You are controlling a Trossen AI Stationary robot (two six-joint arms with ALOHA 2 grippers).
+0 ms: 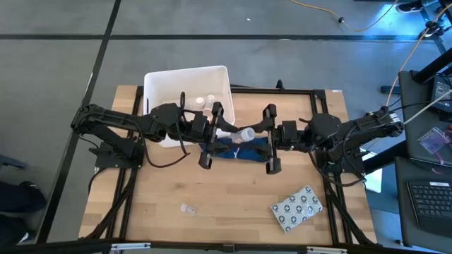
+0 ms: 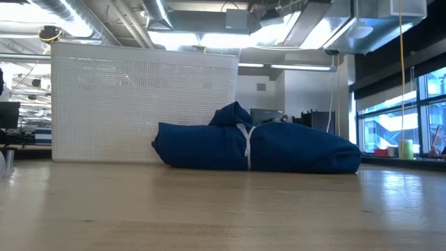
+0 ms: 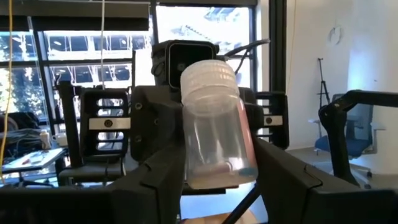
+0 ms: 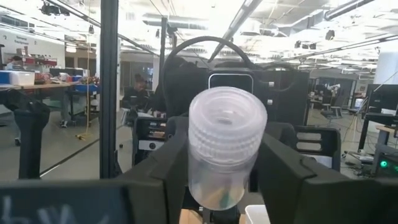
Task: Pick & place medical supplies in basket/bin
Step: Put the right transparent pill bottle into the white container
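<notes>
From above, you see the white tub at the far side of the wooden table, with a few small white vials lying inside it. Just beside the tub's near right corner lies the dark blue cloth. Over that cloth the two arms meet: the left gripper reaches in from the tub side, the right gripper from the opposite side, and a clear vial with a white ribbed cap sits between them. The grey dotted blister pack lies well away from the tub, near the table's front right; a small clear item lies alone near the front, left of the pack.

At table height you see only the tub's perforated wall and the blue cloth bunched in front of its right end, tied with a white cord.

Through the left wrist camera, the left fingers are part open around the clear vial's body, cap pointing at the right arm.

Through the right wrist camera, the vial's cap faces you between the right fingers, which flank it closely; you cannot tell whether they grip it.
</notes>
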